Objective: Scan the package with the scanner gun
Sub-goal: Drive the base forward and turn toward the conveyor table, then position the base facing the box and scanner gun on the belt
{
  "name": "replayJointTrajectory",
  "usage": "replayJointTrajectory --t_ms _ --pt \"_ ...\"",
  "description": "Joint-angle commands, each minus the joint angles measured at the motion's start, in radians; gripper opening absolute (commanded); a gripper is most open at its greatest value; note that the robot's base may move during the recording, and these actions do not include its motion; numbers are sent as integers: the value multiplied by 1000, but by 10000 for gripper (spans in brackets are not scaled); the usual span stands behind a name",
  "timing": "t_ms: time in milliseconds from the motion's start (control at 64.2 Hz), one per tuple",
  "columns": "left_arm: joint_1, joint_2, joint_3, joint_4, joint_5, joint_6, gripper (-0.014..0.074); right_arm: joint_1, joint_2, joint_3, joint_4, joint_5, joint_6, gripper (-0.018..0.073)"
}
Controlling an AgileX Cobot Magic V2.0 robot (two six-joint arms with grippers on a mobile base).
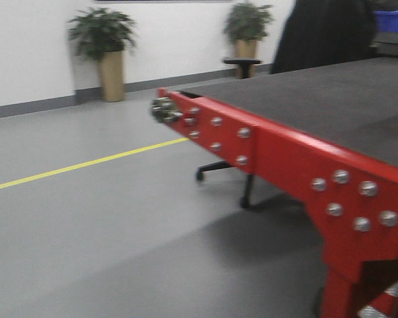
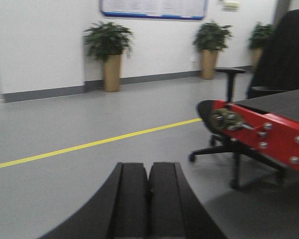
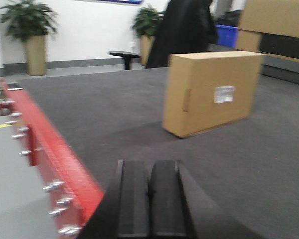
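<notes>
The package (image 3: pixel 209 92), a plain brown cardboard box with a small white label (image 3: pixel 224 93) on its side, stands upright on the dark grey belt (image 3: pixel 114 114) in the right wrist view. My right gripper (image 3: pixel 149 169) is shut with nothing in it, low over the belt's near edge, well short of the box. My left gripper (image 2: pixel 148 172) is shut and empty, out over the grey floor beside the conveyor. The scanner gun is out of view.
The conveyor has a red side rail (image 1: pixel 285 159) with bolts. An office chair (image 2: pixel 239 124) stands at its end. A larger cardboard box (image 3: pixel 276 27) and a blue bin (image 3: pixel 226 34) sit behind the package. Potted plants (image 1: pixel 106 56) line the wall; a yellow line (image 1: pixel 86 163) crosses the floor.
</notes>
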State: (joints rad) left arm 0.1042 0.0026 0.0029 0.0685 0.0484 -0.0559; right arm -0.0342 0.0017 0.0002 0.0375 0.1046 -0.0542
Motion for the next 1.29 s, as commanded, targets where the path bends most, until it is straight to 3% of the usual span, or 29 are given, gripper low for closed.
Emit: replayJointTrajectory --t_ms 0,1278 --pt "1 -3 -3 -5 -13 -5 -111 -5 -2 0 -4 -23 -2 -162" --pt "0 -3 -3 -5 -13 -5 -111 -5 -2 0 -4 -23 -2 -162"
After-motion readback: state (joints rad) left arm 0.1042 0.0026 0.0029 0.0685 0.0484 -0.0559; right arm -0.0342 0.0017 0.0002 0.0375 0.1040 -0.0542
